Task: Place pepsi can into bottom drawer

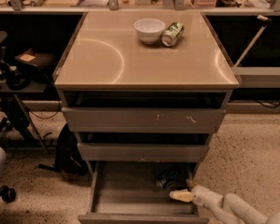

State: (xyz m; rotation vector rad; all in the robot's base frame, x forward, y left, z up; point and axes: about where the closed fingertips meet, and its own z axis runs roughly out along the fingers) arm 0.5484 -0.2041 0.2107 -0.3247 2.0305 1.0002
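The bottom drawer (130, 197) is pulled open at the foot of the cabinet. The pepsi can (167, 177) lies dark on the drawer floor near the back right, under the middle drawer's front. My gripper (181, 196) reaches in from the lower right, its pale fingertips just in front of and right of the can, apart from it. My white arm (228, 208) runs off toward the bottom right corner.
A white bowl (149, 30) and a green can (172, 34) lying on its side sit at the back of the cabinet top (144, 59). The two upper drawers (142, 120) are slightly open. A dark bag (67, 153) and chair legs stand at the left.
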